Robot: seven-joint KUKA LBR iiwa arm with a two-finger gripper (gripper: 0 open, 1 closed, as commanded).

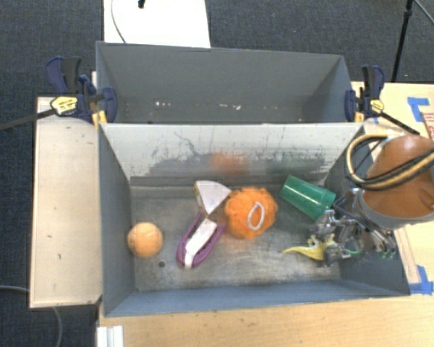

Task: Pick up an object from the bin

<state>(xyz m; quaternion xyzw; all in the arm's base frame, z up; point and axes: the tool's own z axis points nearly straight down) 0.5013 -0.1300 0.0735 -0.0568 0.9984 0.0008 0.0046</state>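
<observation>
Nearest, at the right of the grey metal bin [119, 215], the gripper [334, 243] is low at the end of a small yellow curved toy [304, 251]; whether it is spread or pressed together I cannot tell. Left lie a smooth orange ball [145, 238] and a purple-and-white piece [197, 241]. Farther are a fuzzy orange ball [249, 212] and a green plastic cup [307, 196].

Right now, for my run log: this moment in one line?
gripper: low at yellow toy | nearby: green cup | grasp: unclear

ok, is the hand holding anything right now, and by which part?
Cannot tell. The hand sits low at the right end of a small yellow thing near the green cup.
</observation>
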